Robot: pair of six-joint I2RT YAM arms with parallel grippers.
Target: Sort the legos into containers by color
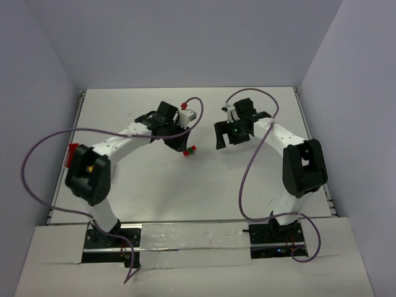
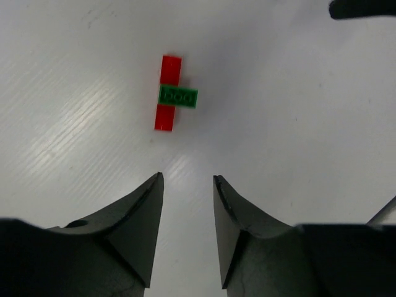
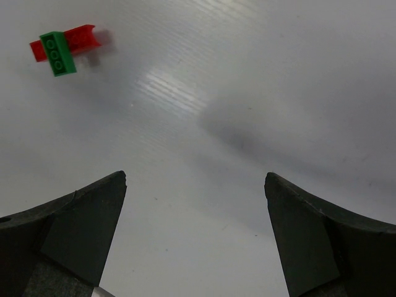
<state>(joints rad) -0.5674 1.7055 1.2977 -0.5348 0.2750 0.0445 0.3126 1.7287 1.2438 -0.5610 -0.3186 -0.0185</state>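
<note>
**Left arm lines up on a joined red-and-green pair**

The step in hand looks like the approach to a pick. The left fingers [image 2: 148,210] hang above the white worktop [image 2: 297,124], narrowly parted with nothing between them. They point toward the small stacked pair of plastic legos [image 2: 173,96], a short green brick sitting crosswise on a longer red brick. The pair lies flat on the worktop just ahead of the fingertips and apart from them, near the middle of the worktop between the two arms. The right fingers [image 3: 93,210] stand wide apart and empty, with the same pair well clear of them at the upper left of the right wrist view.

As I judge it, the next move calls for the left arm to advance and lower until its fingers straddle the pair. The gap is narrow, so they must line up squarely. Since the two colours are joined, they probably need pulling apart before sorting, perhaps with the right arm's help. No container can be made out clearly in these views
</note>
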